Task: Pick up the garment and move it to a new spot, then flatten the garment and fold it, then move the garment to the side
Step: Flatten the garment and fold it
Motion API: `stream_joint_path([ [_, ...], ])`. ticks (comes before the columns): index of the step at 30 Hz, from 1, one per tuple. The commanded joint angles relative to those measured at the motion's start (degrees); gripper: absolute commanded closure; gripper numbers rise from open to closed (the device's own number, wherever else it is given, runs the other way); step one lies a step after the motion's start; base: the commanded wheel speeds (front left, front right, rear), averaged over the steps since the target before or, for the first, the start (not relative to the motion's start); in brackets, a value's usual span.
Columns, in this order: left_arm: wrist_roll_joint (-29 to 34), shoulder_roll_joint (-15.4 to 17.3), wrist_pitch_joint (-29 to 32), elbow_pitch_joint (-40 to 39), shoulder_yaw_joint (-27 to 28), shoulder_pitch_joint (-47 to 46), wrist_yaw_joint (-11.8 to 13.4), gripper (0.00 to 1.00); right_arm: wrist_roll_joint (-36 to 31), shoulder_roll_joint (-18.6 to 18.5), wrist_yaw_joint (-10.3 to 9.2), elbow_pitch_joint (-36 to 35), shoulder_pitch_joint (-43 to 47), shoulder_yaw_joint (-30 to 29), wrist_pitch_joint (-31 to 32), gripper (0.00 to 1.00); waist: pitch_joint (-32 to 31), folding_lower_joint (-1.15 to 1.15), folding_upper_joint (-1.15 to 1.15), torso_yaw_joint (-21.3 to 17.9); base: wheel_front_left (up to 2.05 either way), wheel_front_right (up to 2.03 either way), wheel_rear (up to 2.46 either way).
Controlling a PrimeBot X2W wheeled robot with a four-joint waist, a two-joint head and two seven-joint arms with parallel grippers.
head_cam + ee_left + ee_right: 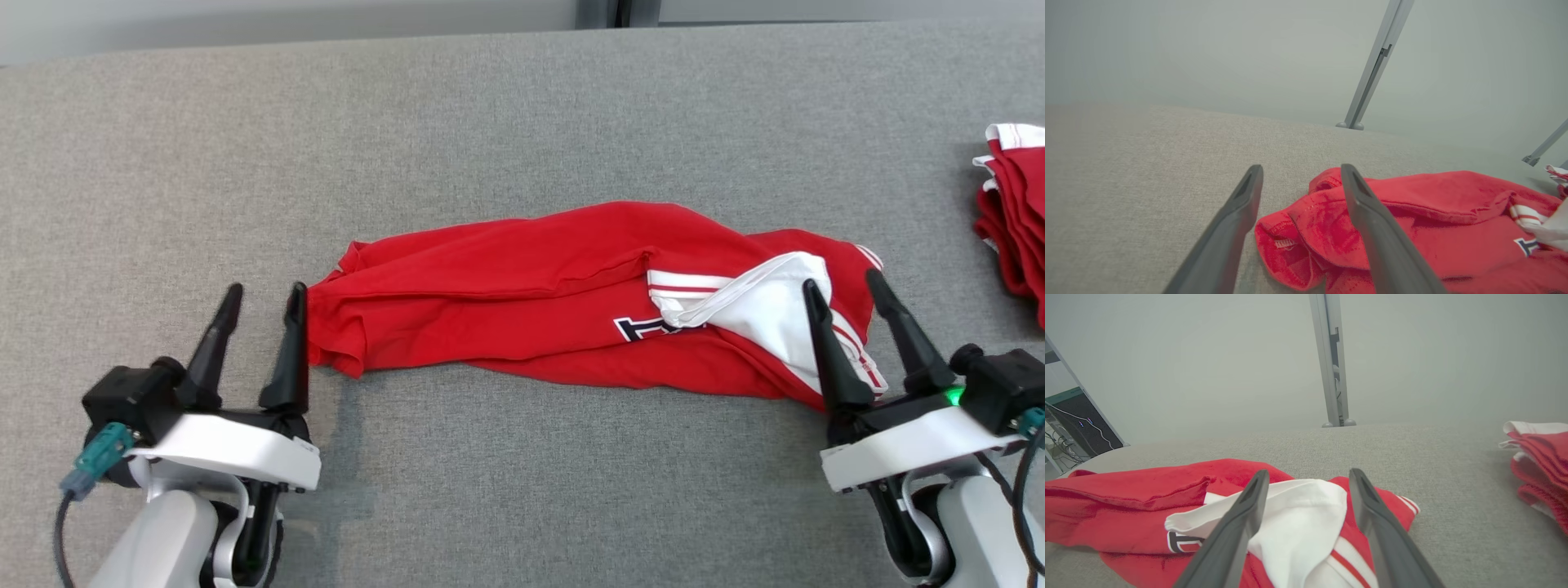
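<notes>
Both spread: left claw (268, 287) beside garment (522, 278), right claw (840, 278) over it.

The left gripper (267, 291) sat low at the robot's left, jaws spread apart, pointing forward and tilted slightly rightward. The right gripper (841, 279) mirrored it at the right, jaws likewise parted, leaning leftward.

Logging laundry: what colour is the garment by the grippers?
The garment is red with a white, striped-trim part; head view shows it best.

Garment (522, 286) on table (490, 122) between left tool (267, 287) and right tool (840, 278), stack (1016, 204) farther right
</notes>
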Motion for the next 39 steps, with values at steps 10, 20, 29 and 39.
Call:
stream_joint_path([
  [10, 9.4, 0.4, -0.6, -11.9, 9.5, 4.7, 3.1, 0.0, -9.3, 1.7, 0.04, -13.9, 4.4, -7.6, 2.8, 0.0, -3.7, 0.0, 0.0, -0.2, 0.0, 0.0, 0.0],
  [20, 13.5, 1.5, -0.6, -15.4, 9.6, 9.2, 4.5, 0.0, -10.9, 3.1, 0.03, -20.0, 7.7, -9.1, 6.9, 0.0, -4.6, 0.0, 0.0, 0.0, 0.0, 0.0, 0.0],
  [29, 13.7, 1.8, 0.2, -16.0, 9.1, 9.6, 5.1, 0.0, -10.8, 3.6, 0.03, -20.9, 8.2, -9.2, 7.8, 0.0, -4.4, 0.0, 0.0, 0.3, 0.0, 0.0, 0.0],
  [39, 13.9, 3.6, 2.6, -15.8, 8.1, 4.8, 3.2, 0.0, -10.2, 3.6, 0.03, -21.7, 7.3, -9.2, 8.3, 0.0, -2.9, 0.0, 0.0, 0.6, 0.0, 0.0, 0.0],
])
